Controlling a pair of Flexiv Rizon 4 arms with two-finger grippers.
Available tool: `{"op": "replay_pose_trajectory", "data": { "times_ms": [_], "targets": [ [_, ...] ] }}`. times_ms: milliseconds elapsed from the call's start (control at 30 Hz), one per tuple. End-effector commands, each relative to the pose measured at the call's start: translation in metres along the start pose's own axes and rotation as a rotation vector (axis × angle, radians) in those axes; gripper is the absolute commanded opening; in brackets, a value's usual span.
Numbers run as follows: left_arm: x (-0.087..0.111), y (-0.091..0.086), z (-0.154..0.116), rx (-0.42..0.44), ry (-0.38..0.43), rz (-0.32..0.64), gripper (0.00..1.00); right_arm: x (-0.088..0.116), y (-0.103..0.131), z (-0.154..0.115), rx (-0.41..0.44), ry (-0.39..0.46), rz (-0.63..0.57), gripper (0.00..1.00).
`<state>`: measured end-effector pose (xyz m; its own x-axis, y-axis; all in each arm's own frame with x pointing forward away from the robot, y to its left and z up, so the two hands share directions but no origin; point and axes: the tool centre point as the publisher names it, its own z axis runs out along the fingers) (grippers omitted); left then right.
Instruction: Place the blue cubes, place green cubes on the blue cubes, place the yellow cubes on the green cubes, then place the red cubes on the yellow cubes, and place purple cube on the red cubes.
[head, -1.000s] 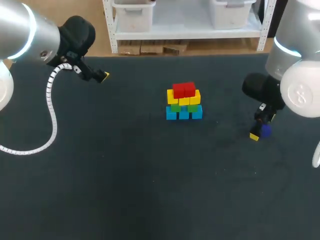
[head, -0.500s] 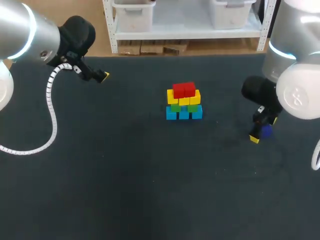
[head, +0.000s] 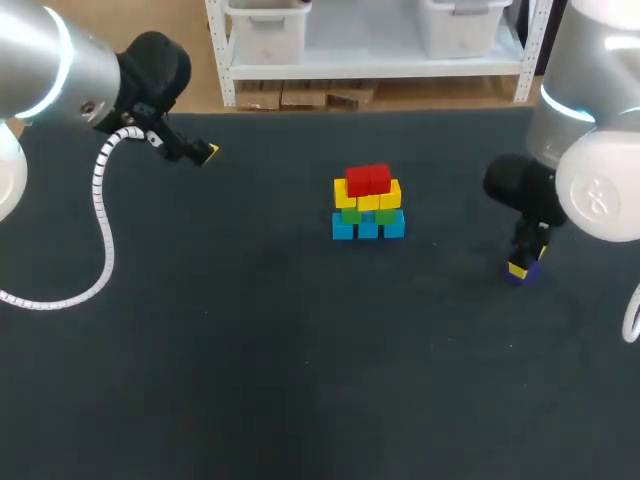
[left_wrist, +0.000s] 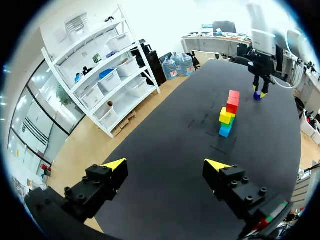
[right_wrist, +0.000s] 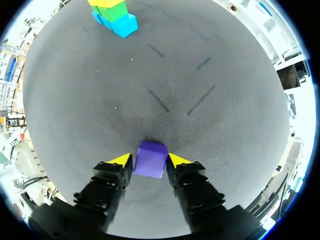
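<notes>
Clamping the purple cube (right_wrist: 151, 157), the right gripper (right_wrist: 150, 160) must next lift it onto the red cubes (head: 367, 180); left gripper (left_wrist: 165, 167) fingers stand apart.

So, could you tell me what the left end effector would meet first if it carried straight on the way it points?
The left end effector would most likely meet the bare table first, short of the cube stack, which stands farther ahead, off its line; depth is unclear.

The cube (right_wrist: 151, 159) is purple, the fingers (right_wrist: 119, 161) yellow-tipped black.
</notes>
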<state>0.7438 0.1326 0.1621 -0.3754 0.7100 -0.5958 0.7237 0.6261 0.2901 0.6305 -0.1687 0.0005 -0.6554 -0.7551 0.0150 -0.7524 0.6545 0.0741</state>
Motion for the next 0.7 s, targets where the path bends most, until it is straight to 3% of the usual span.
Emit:
{"op": "replay_pose_trajectory", "data": {
  "times_ms": [33,300,700],
  "targets": [
    [0.001,0.002,0.000,0.008,-0.004,0.004,1.00,-0.001,0.001,0.000,-0.005,-0.004,-0.007,0.28],
    [0.001,0.002,0.000,0.008,-0.004,0.004,1.00,0.000,0.006,-0.017,0.058,-0.011,-0.114,0.01],
    [0.001,0.002,0.000,0.008,-0.004,0.004,1.00,0.007,0.011,-0.090,0.102,-0.052,-0.323,0.09]
  ]
}}
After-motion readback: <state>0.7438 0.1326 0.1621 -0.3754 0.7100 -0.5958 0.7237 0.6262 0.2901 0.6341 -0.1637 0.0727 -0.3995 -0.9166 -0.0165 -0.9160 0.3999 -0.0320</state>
